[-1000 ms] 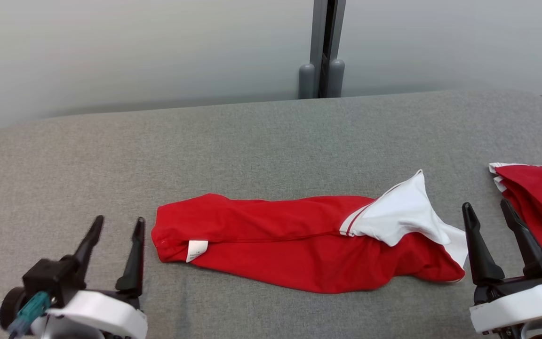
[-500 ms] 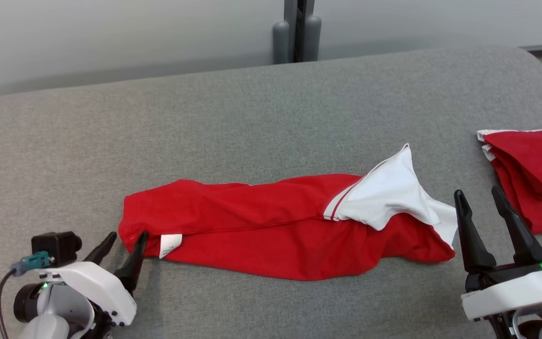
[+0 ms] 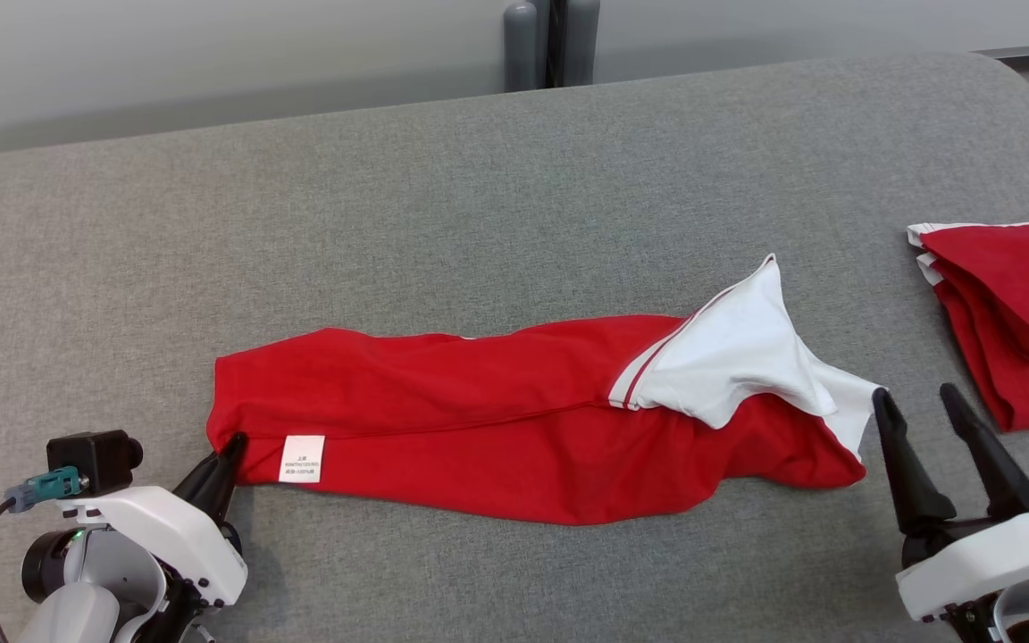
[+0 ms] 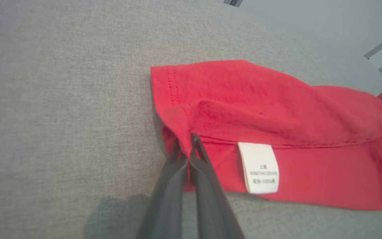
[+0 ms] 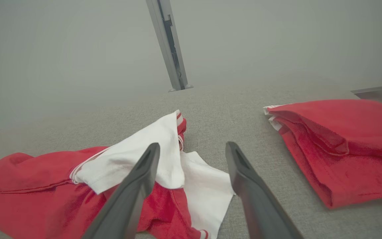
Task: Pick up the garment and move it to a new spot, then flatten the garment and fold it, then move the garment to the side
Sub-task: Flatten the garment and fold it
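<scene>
The left end effector (image 3: 229, 445) was pinched shut on the near-left corner of the red garment (image 3: 479, 420). Its two dark fingers were pressed together with a fold of hem cloth between them, just left of the white care label (image 3: 302, 458). I took that corner to be chosen on purpose: a hem end gives a firm edge to lift and pull the cloth out by.

The right end effector (image 3: 914, 397) stood wide open with nothing in it. Its tips were just beside the white sleeve (image 3: 729, 366) at the garment's right end, and I could not tell whether a finger brushed the cloth. It seemed poised to take the other end, so the piece could be carried taut between both arms.

The garment lay across the middle of the grey bench (image 3: 479, 179) as a long rumpled band running left to right, doubled over itself, with the white sleeve flopped on top. It was not yet flat or folded.

Over at the right edge, well apart, sat a folded red pile (image 3: 1015, 313). That probably marked where finished pieces go.
</scene>
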